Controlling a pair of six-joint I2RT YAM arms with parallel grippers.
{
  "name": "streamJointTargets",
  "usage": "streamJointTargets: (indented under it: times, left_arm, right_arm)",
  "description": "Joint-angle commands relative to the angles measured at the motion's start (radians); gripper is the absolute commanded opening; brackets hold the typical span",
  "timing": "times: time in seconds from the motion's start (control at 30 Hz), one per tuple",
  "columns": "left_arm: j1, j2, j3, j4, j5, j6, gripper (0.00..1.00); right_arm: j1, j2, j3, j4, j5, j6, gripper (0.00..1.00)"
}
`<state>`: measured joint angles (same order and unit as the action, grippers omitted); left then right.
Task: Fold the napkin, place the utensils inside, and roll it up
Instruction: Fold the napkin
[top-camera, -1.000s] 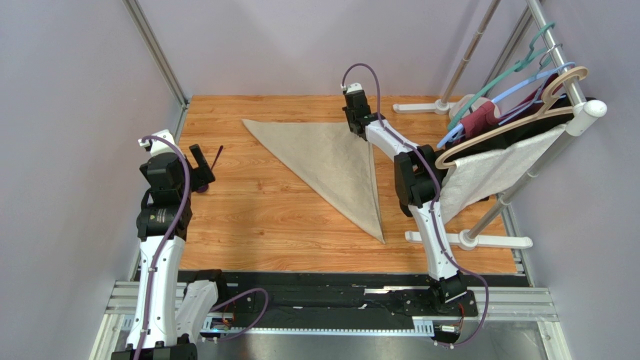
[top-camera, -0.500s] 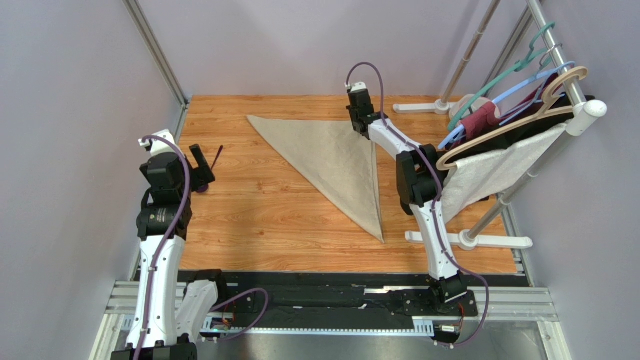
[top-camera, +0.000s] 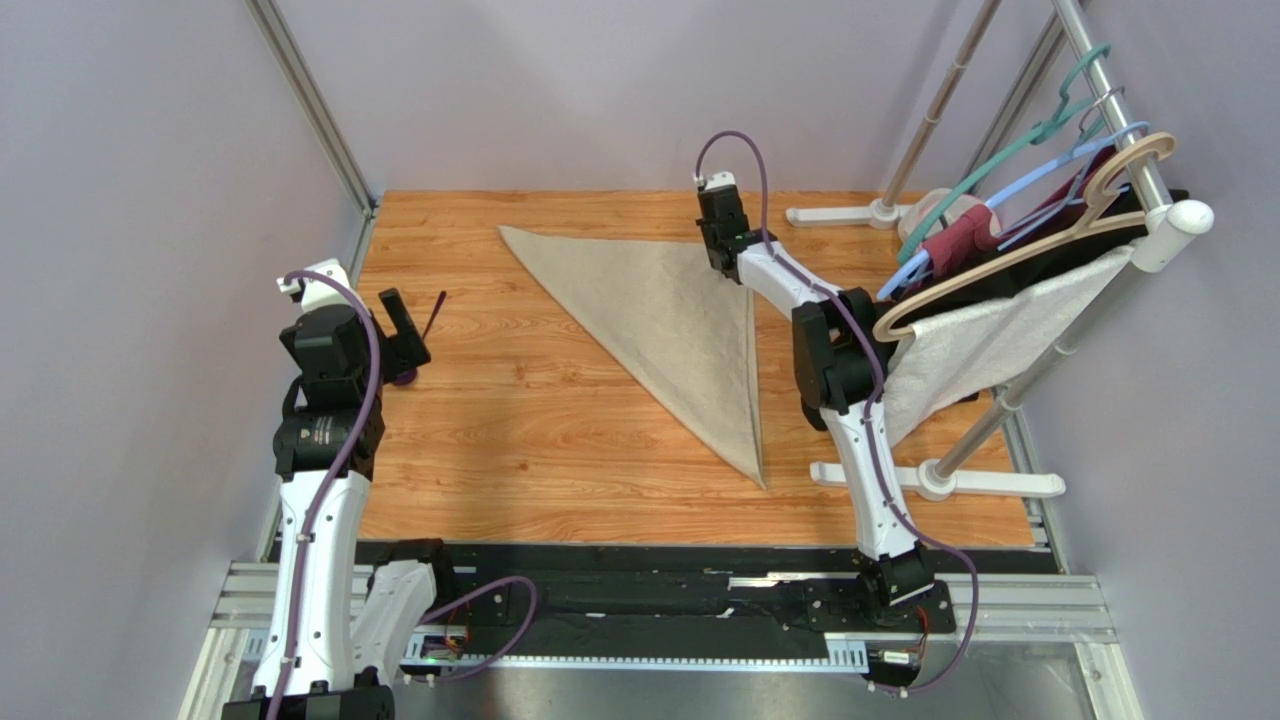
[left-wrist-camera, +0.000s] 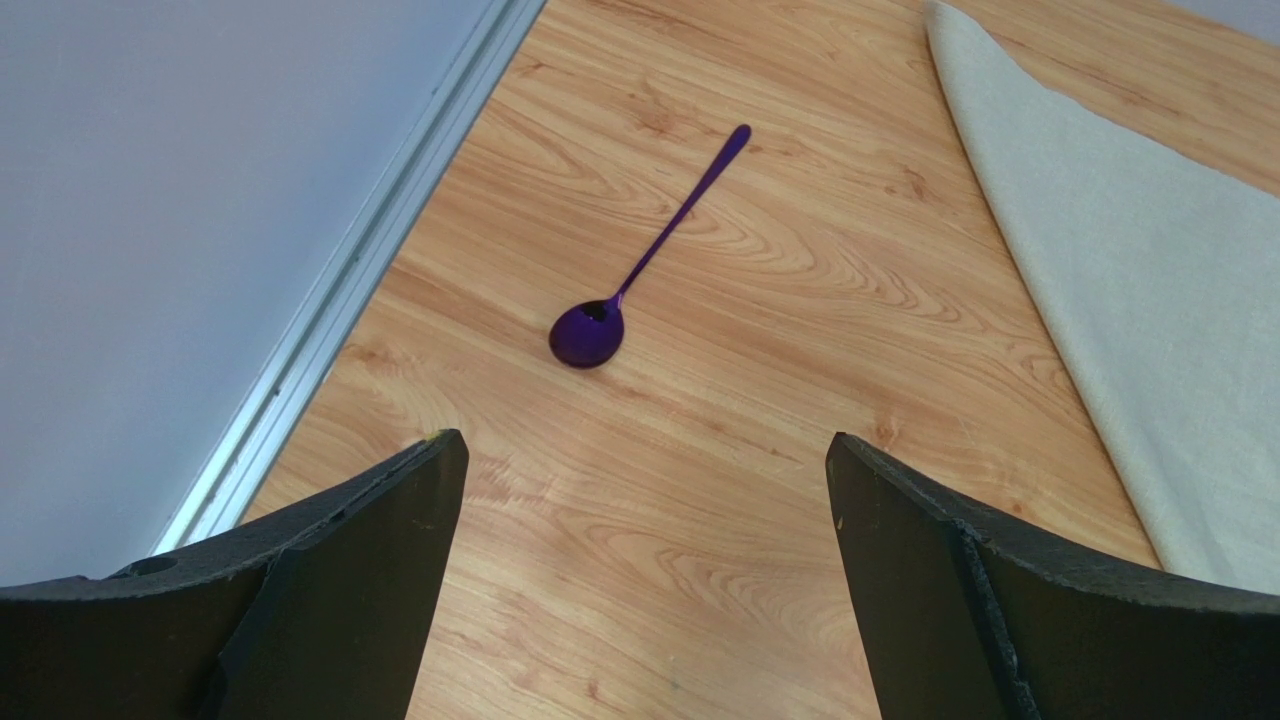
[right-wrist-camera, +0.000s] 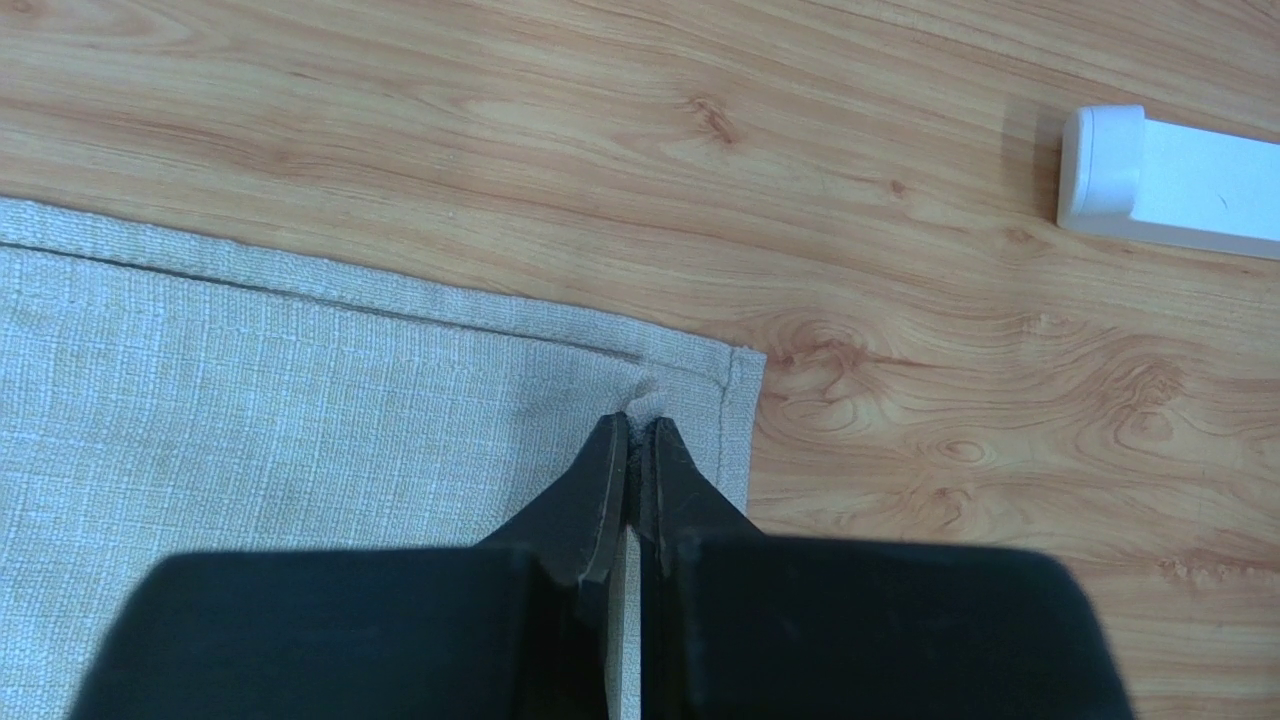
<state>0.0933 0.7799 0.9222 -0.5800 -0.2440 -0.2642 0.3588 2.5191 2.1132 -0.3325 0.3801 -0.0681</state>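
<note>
napkin (top-camera: 669, 323): folded triangle, middle part of worktop (top-camera: 526, 435) | right pincer (right-wrist-camera: 631, 435): clamped on its far-right corner | spoon (left-wrist-camera: 646, 263): by left edge, ahead of left pincer (left-wrist-camera: 639, 450), bowl nearest, handle pointing toward far edge | left pincer: fingers apart, nearer arm

The work surface was a table (top-camera: 526, 435) with a light orange-brown wood-grain top. Plain pale lilac-grey walls (top-camera: 135, 180) enclosed it on the left, far and right sides. A slanting aluminium post (top-camera: 308, 98) stood at the far left corner, and an aluminium edge strip (left-wrist-camera: 349, 285) ran along the left border. A white garment rack (top-camera: 992, 483) stood at the right, its feet resting on the tabletop. It carried teal, blue and wooden hangers (top-camera: 1052, 150), a white textured cloth (top-camera: 977, 345) and a maroon garment (top-camera: 962, 237). A black plate (top-camera: 676, 593) on aluminium rails (top-camera: 1022, 615) ran along the near edge. Lighting was even, with soft shadows.
</note>
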Motion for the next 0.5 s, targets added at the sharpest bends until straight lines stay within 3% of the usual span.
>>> streamJointTargets:
  times: [0.0,0.4,0.43,0.47]
  left_arm:
    - [0.006,-0.005,0.029,0.012,0.006,-0.001,0.99]
    - [0.006,-0.004,0.029,0.012,0.006,-0.001,0.99]
    - [0.006,-0.005,0.029,0.012,0.006,-0.001,0.99]
    - [0.006,-0.005,0.027,0.012,0.006,-0.001,0.99]
  right_arm:
    - [-0.017,-0.069,0.002,0.038,0.033,0.007,0.0]
    - [-0.03,-0.052,0.04,0.027,0.036,0.002,0.0]
    - [-0.032,-0.048,0.048,0.021,0.04,0.002,0.01]
    - [-0.035,-0.046,0.05,0.021,0.04,0.002,0.08]
